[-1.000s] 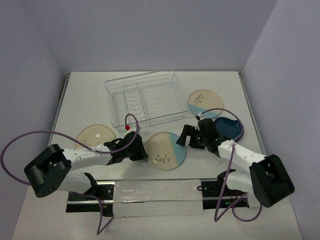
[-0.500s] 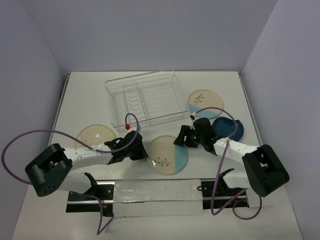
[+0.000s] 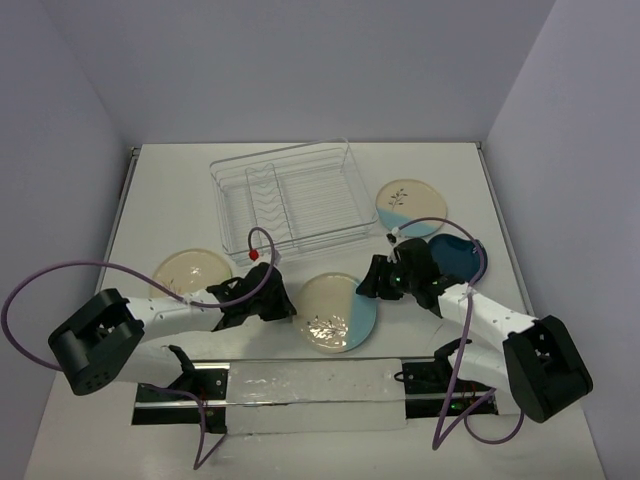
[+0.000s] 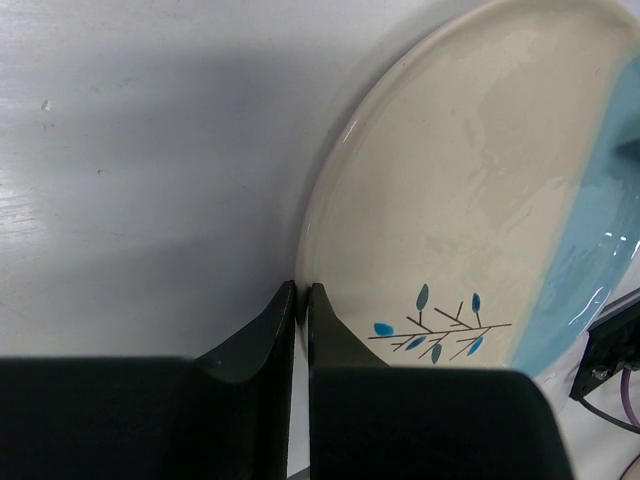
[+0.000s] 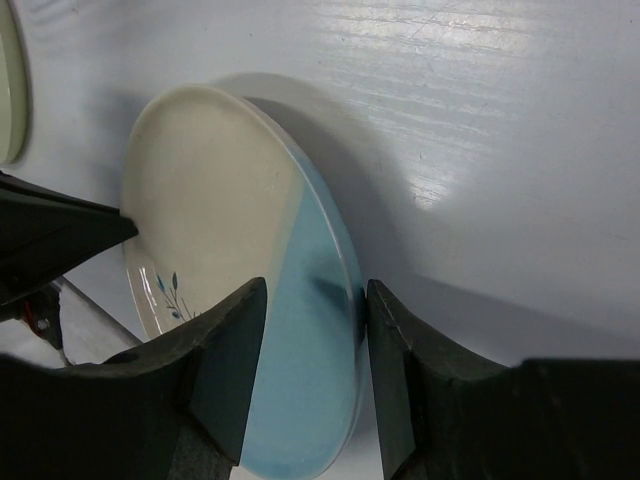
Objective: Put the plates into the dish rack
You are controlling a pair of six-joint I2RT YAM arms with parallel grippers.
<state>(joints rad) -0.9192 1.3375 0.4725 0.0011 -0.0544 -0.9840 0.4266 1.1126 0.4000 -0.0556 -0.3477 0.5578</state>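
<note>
Four plates are in view, on one table. Two of them are cream with a light-blue segment and a sprig motif: the near sprig plate and the far sprig plate. One is the plain cream plate, and one is the dark blue plate (an arm covers part of it). There is one dish rack, of silver wire. There are two arms, the left arm and the right arm. They carry two grippers, the left gripper and the right gripper, each with two fingers. There are two purple cables, the left cable and the right cable.
</note>
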